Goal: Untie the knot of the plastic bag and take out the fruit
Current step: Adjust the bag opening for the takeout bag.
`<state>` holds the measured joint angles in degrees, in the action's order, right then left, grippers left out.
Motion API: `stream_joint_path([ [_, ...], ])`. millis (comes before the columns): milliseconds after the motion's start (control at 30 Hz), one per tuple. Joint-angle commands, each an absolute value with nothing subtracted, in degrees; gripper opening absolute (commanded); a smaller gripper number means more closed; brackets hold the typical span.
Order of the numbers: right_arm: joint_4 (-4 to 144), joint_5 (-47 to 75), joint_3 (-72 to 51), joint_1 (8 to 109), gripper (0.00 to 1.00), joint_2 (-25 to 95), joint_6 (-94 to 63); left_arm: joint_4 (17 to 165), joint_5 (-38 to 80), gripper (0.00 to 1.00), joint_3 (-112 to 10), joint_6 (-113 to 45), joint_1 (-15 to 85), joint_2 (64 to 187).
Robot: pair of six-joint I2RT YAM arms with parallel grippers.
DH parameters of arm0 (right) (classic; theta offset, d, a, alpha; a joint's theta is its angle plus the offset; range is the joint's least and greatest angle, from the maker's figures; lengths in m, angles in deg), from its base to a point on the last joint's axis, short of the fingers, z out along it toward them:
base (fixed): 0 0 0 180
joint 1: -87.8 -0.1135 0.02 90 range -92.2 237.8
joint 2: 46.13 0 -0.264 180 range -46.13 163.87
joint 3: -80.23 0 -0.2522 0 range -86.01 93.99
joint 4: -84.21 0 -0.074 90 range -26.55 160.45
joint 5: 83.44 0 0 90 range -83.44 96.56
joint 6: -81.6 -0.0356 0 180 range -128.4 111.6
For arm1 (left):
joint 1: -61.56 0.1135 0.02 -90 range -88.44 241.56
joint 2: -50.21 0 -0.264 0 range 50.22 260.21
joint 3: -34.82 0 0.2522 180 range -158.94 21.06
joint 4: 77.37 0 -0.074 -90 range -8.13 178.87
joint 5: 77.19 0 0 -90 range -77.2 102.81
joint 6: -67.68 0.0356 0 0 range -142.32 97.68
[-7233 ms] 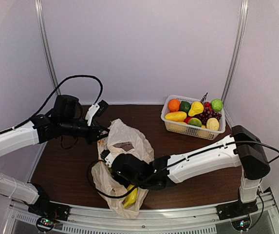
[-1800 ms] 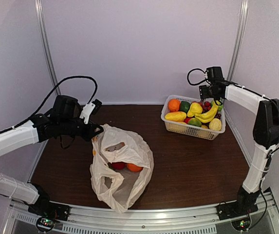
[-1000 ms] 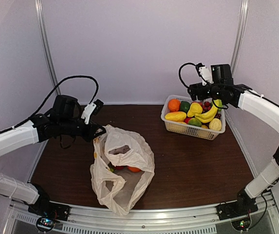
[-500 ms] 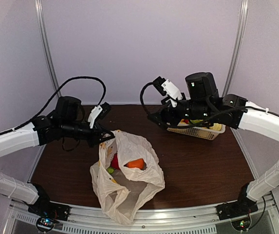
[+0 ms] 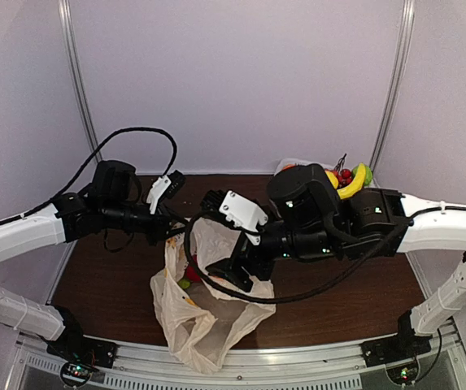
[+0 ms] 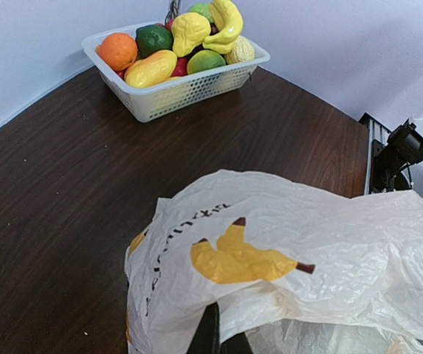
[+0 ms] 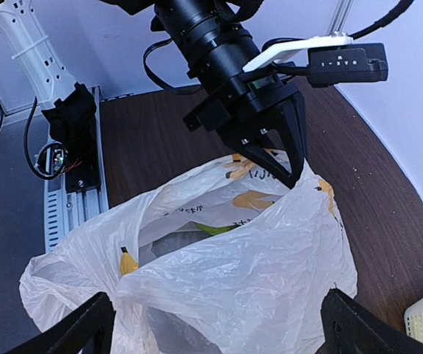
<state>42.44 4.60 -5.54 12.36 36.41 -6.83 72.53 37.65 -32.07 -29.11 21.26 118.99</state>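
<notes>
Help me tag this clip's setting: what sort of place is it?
Probably a robot lab test booth, not a home: plain white wall panels with metal posts enclose a dark table, and a basket of toy-looking fruit sits on it.

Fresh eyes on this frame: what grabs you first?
The crinkly cream plastic bag sits front and centre, and the left gripper is shut on the rim of its mouth. The right gripper hangs wide open just above that mouth. At the far right stands a white basket piled with bright fruit.
</notes>
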Motion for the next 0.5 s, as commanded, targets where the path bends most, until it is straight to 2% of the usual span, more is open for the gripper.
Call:
stream_joint_path([
  [0,39.23,-6.11,-1.12,8.82,1.0,40.04,-6.64,74.77,38.0,0.0,-31.59,-28.3,20.86,118.63],
  [300,32.37,-25.62,5.32,2.48,1.0,49.78,-6.77,74.48,36.35,0.0,-31.5,-28.12,20.51,118.45],
  [467,29.93,-32.01,6.59,2.08,1.0,51.94,-9.23,74.12,35.37,0.0,-31.67,-28.17,20.42,118.38],
])
